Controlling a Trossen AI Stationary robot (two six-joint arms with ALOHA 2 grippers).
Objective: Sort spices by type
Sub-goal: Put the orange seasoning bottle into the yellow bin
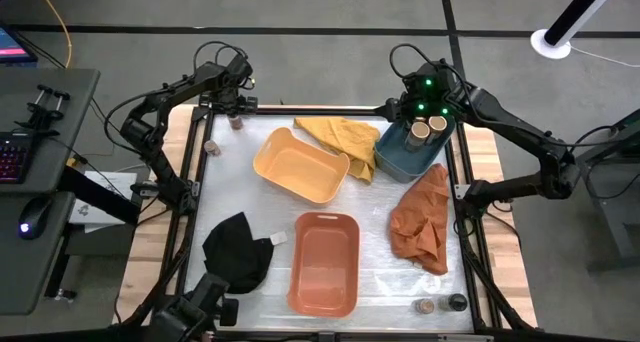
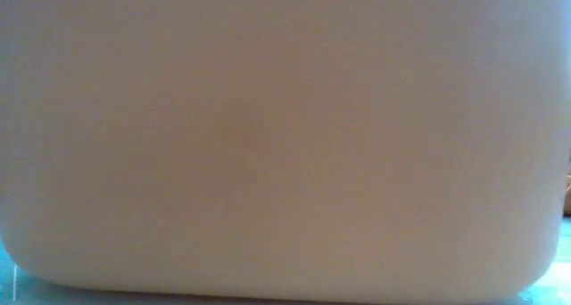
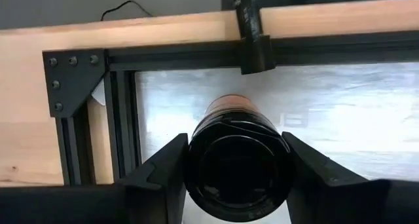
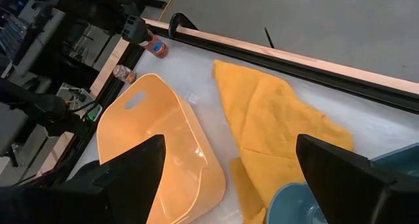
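Left gripper at the far left corner of the surface, its jaws set on either side of a slim dark-capped spice jar with a reddish-brown body — the fingers already pinch the cap. A second small jar stands just beside these jaws, against the frame rail. Right gripper hovers over the blue tub, jaws spread wide and holding nothing; directly below them, inside the tub, stand two wider jars with pale tan tops. Beside the tub, toward the left jaws, lies the yellow cloth, then the yellow tub. Well away from both jaws, at the near right corner, two further jars stand side by side — near the orange cloth. The orange tub fills the low view.
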